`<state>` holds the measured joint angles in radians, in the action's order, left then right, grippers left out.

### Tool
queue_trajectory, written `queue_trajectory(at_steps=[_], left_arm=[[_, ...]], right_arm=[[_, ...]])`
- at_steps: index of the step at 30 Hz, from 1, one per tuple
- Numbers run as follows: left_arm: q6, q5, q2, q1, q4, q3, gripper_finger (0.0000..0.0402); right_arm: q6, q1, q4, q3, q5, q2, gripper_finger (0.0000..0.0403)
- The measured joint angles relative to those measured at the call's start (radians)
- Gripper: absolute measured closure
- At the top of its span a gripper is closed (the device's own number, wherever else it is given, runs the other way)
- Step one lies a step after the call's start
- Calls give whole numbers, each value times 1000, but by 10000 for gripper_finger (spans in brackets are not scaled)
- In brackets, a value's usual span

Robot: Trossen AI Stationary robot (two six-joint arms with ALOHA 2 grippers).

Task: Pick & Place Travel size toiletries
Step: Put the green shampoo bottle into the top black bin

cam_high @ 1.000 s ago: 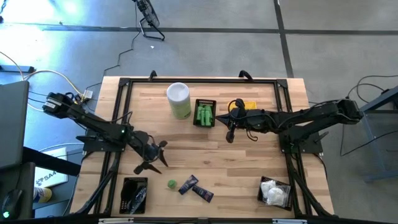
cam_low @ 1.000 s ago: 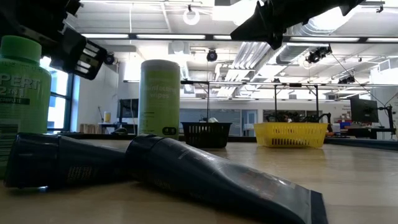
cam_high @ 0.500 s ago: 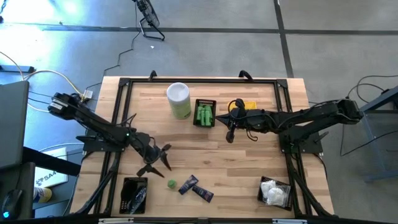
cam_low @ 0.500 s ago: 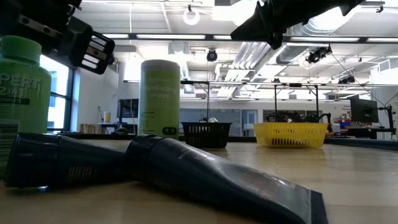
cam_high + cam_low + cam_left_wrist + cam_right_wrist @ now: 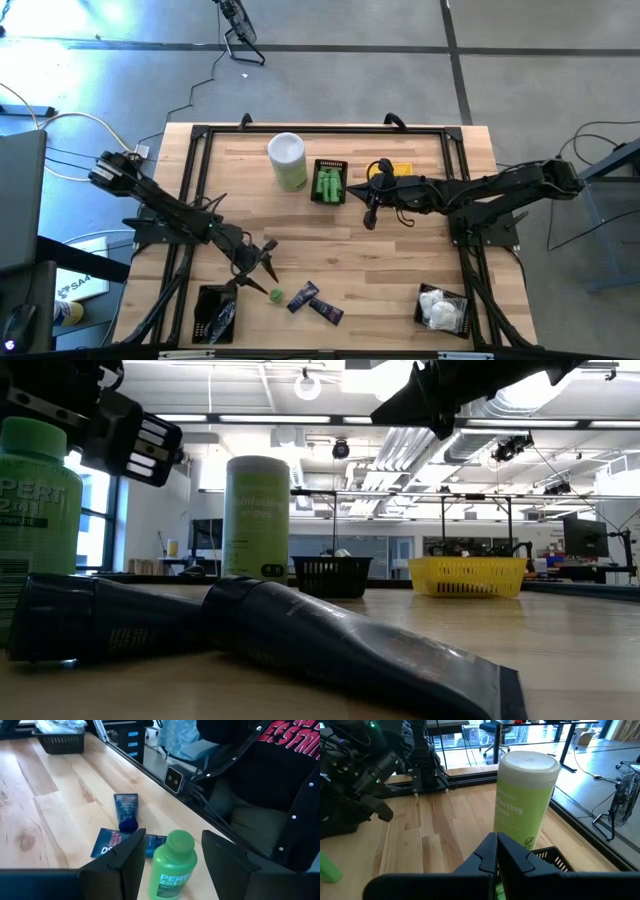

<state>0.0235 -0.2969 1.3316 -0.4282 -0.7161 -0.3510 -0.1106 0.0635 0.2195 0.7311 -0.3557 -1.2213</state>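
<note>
The little green bottle (image 5: pixel 172 866), smooth plastic with a round cap and a label reading "PERT 2in1", stands near the table's (image 5: pixel 400 265) front edge beside two flat dark navy tubes (image 5: pixel 313 301). The left gripper (image 5: pixel 172 852) is part open, still short of it, not touching. The right gripper (image 5: pixel 496 851), fingers pressed together, hovers over the back middle.

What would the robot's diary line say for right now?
left gripper: jaws open, approaching standing green bottle, not gripping yet | right gripper: jaws shut, empty, hovering beside black basket | navy tubes: lying on table
</note>
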Motion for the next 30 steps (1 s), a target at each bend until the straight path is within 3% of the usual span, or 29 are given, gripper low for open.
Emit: queue_trajectory(at_steps=[11, 18, 30], left_arm=[[0, -8, 107, 0, 1, -69, 215], [0, -102, 145, -5, 0, -98, 215], [-72, -71, 145, -37, 8, -98, 215]], right_arm=[[-1, 0, -6, 0, 1, 0, 398], [-2, 0, -6, 0, 1, 0, 398], [-2, 0, -6, 0, 0, 0, 398]])
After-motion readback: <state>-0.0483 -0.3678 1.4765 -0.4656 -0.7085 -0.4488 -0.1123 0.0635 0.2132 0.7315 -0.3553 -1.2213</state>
